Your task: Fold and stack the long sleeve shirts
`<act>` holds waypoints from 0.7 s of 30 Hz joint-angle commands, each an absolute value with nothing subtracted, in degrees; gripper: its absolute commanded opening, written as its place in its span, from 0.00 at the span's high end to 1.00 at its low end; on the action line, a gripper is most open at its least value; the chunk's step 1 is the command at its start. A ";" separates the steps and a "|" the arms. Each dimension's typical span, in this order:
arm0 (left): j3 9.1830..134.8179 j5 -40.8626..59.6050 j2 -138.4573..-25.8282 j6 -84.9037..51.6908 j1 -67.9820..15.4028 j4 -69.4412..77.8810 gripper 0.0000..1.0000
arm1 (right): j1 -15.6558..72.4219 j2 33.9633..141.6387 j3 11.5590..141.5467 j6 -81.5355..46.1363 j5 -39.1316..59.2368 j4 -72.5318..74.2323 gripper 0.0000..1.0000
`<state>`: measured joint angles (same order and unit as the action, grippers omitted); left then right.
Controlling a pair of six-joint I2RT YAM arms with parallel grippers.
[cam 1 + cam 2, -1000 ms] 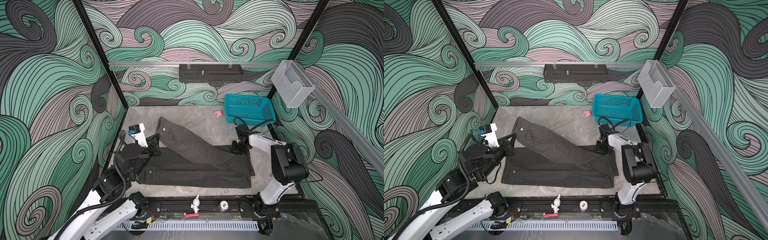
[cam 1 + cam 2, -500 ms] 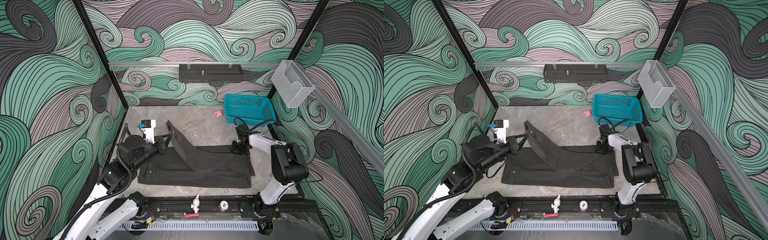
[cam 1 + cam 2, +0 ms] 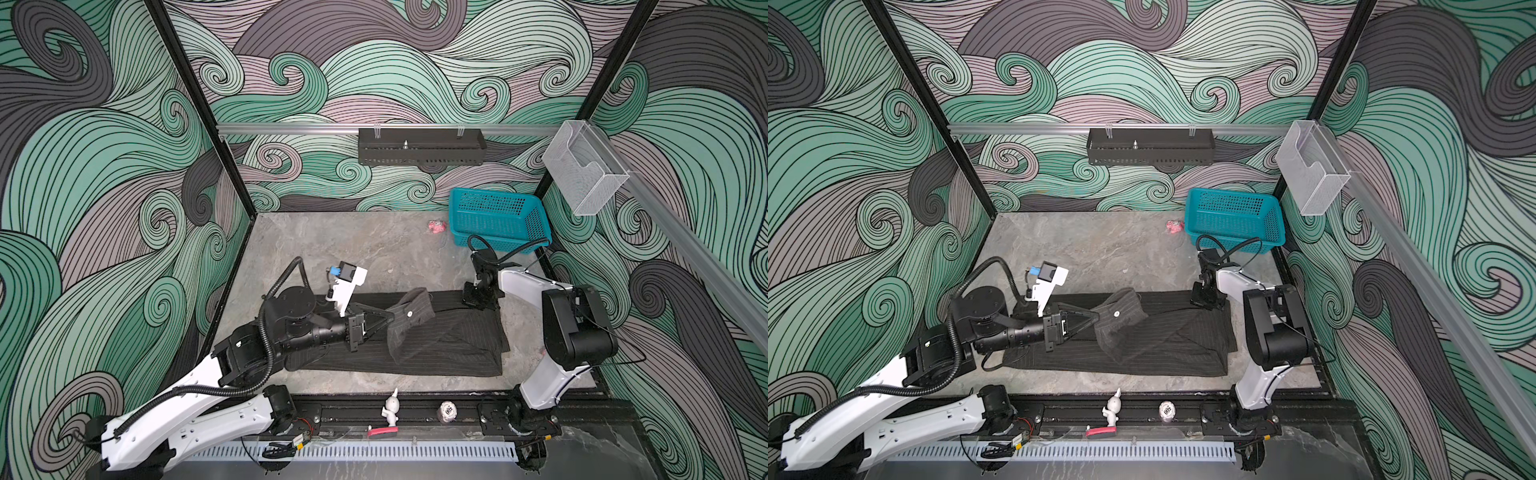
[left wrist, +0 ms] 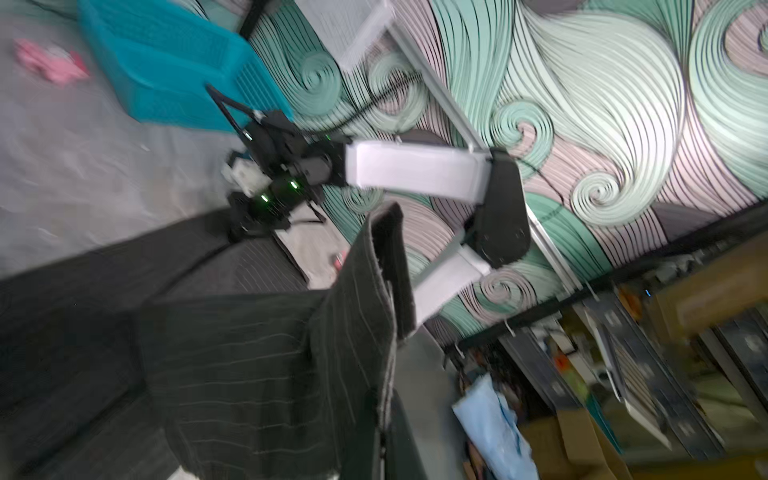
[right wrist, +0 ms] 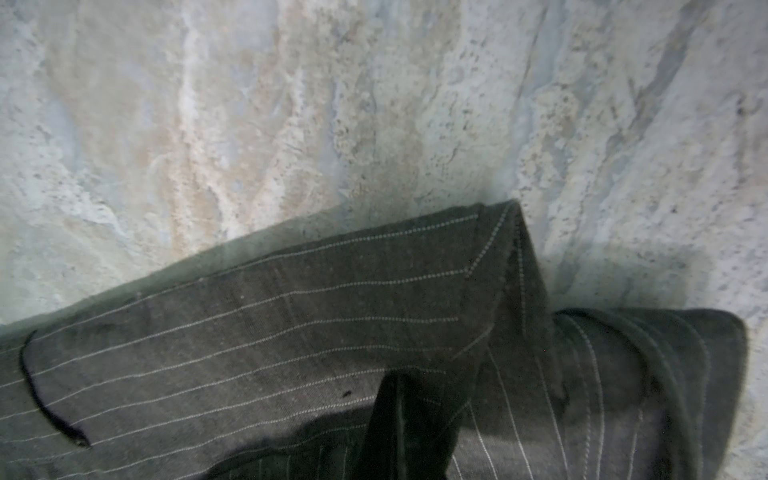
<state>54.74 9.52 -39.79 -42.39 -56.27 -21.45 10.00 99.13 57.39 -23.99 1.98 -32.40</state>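
Your left gripper [image 3: 390, 318] has carried the sleeve cuff [image 3: 415, 305] across the shirt [image 3: 449, 349] toward the teal basket [image 3: 490, 226] since a second ago; your right gripper [image 3: 478, 300] has not shifted. Left jaws are closed tight on the cuff edge and hold it lifted clear of the body fabric, the sleeve draping down from it. Right jaws are closed too, pinching the shirt's corner nearest the basket. Shirt condition: dark charcoal with thin pale pinstripes, one small pale button [image 3: 409, 314] showing on the cuff. Its body is folded into a long flat band on the grey table [image 3: 332, 245], on the near side of the basket and wider than it. Marking on the small round object [image 3: 447, 411], well apart from the basket, is too small to read.
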 commanded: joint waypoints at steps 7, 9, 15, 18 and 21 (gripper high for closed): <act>44.27 -34.40 -22.18 -43.24 -48.53 -34.19 1.00 | 9.70 99.53 57.80 -23.16 1.29 -34.62 1.00; 41.42 -35.63 -21.16 -43.28 -45.41 -33.73 1.00 | 9.75 99.75 57.90 -23.16 1.08 -34.74 1.00; 33.22 -25.98 -24.67 -43.07 -32.00 -26.74 1.00 | 9.75 100.27 57.71 -23.01 0.91 -34.89 1.00; 29.75 -18.73 -27.38 -43.13 -24.68 -21.49 1.00 | 9.71 100.22 57.49 -23.11 0.77 -34.98 1.00; 27.42 -11.96 -30.08 -42.35 -16.98 -17.26 1.00 | 9.73 100.25 57.73 -23.31 0.67 -35.20 1.00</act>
